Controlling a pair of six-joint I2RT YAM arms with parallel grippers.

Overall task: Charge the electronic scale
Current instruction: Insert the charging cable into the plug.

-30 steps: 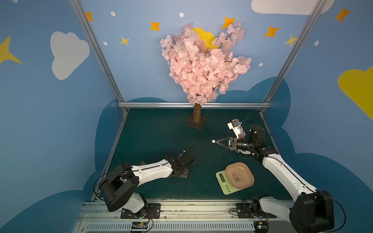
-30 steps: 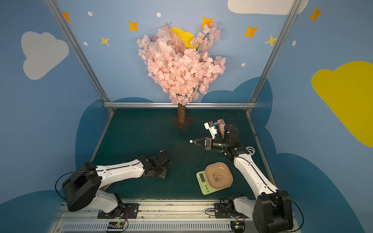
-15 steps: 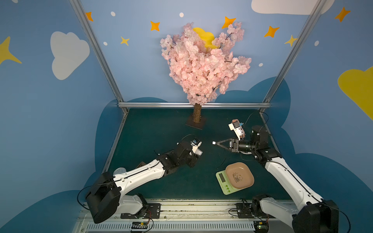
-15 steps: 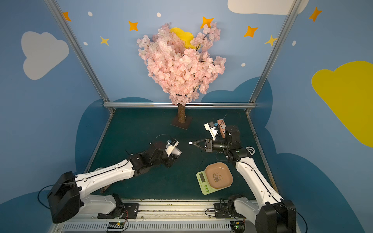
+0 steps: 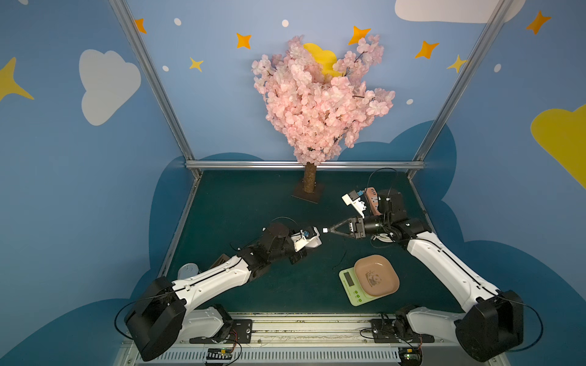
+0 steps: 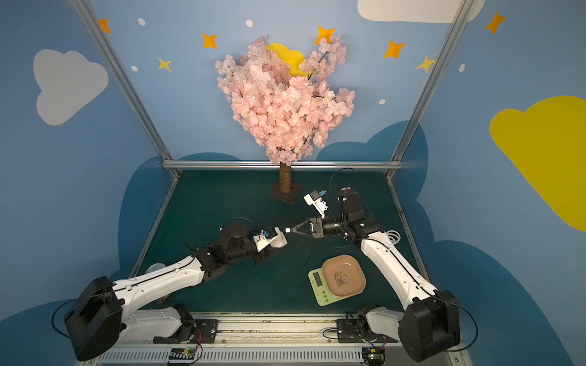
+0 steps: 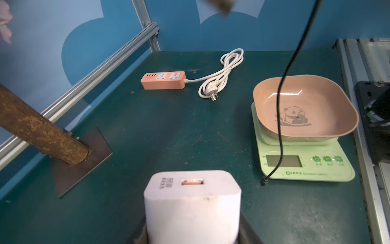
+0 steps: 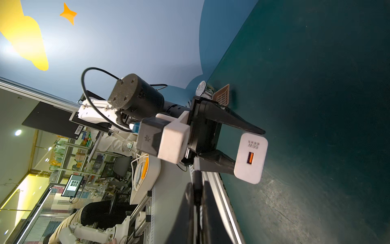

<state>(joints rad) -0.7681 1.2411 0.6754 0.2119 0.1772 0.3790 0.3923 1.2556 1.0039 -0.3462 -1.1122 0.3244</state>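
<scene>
Left wrist view: left gripper [image 7: 192, 234] clamps the white charger [image 7: 192, 202], port [image 7: 192, 181] facing the right gripper [image 5: 330, 230], which pinches the cable plug [image 5: 324, 230] just ahead. The electronic scale [image 7: 306, 169] sits below, behind that gripper. Slight misalignment could jam plug against charger face.

Both top views look down from high at the front toward the blue back wall [image 5: 222, 95], holding the whole dark-green surface [image 5: 241, 202] at a distance. The left wrist camera sits low, close behind the white square charger block [image 7: 192, 202], facing across to the pale-green electronic scale with pinkish panda tray [image 7: 306, 166]. The right wrist view, rolled sideways, faces that charger's port side from nearby.
</scene>
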